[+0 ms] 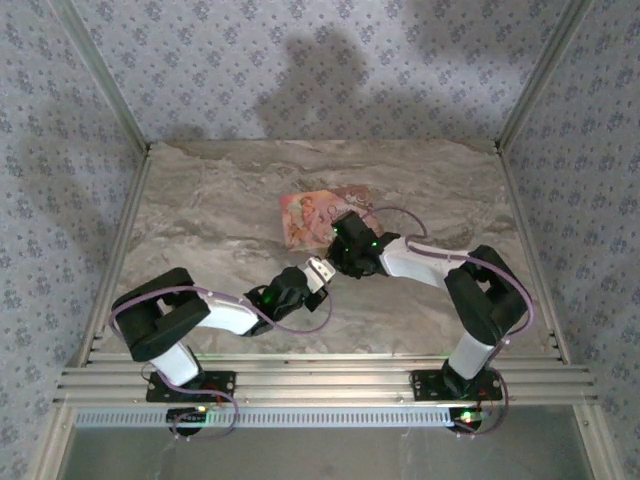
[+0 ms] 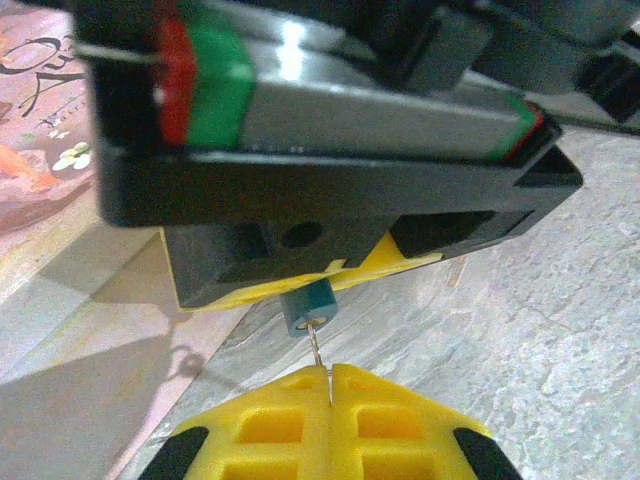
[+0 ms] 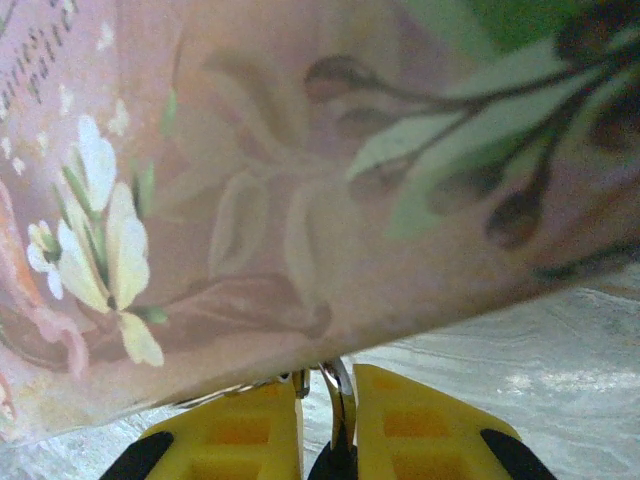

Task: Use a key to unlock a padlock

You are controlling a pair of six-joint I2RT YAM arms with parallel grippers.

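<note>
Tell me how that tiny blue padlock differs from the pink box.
Size: the padlock is tiny; the pink box is far bigger.
Look: the padlock is plain teal-blue; the box is printed with flowers.
Pose: the padlock is held by the right claw, the thin key that meets it pinched by the left; the box lies flat on the table.

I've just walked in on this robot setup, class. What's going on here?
Two arms meet over the table, by a pink box. The right gripper pinches the small teal padlock. The left gripper pinches a thin metal piece, likely the key, whose tip meets the padlock. Whether the lock has opened cannot be told.
</note>
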